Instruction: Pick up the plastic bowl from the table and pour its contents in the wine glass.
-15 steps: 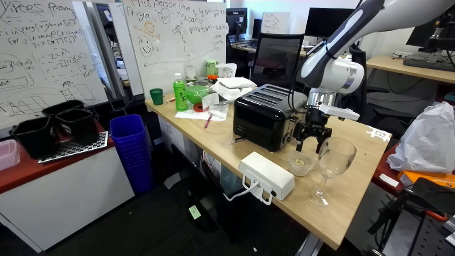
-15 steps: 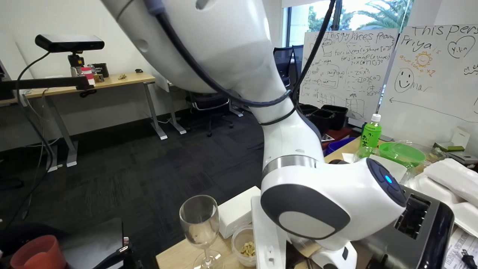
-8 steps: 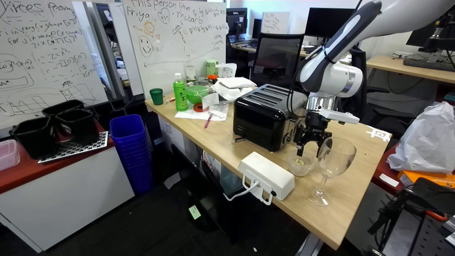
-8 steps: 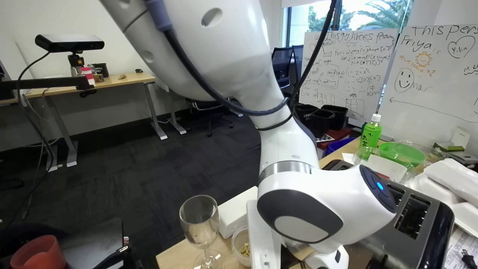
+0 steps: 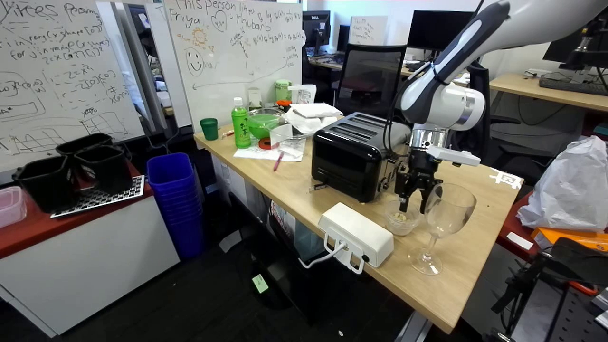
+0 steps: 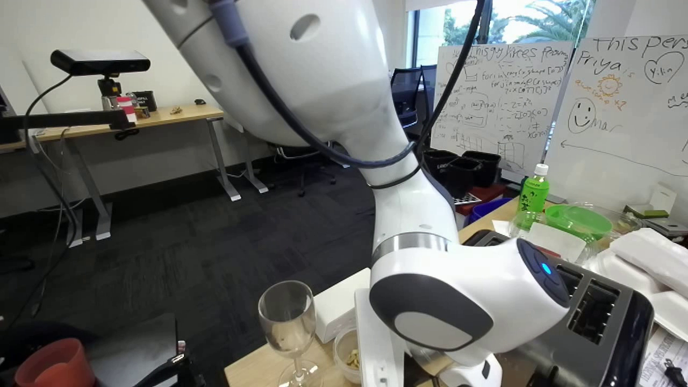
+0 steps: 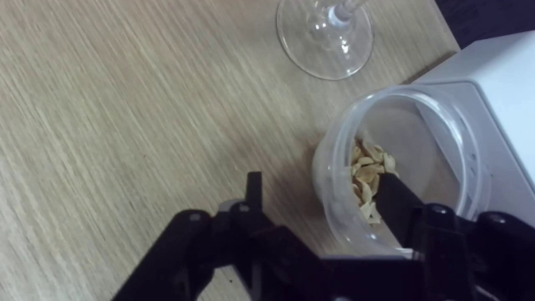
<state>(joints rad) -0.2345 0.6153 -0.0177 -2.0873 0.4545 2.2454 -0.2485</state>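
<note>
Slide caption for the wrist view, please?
Open gripper at the plastic bowl of pale pieces, one finger outside, one across the opening; wine glass foot nearby.

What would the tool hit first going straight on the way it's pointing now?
Probably the nuts in the bowl: one finger of the tool appears above them, the other points at the table beside the bowl. Depth is hard to judge.

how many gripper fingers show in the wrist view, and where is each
2: one finger shows across the opening of the plastic bowl, the other finger outside its rim, over the table. No finger looks hidden.
</note>
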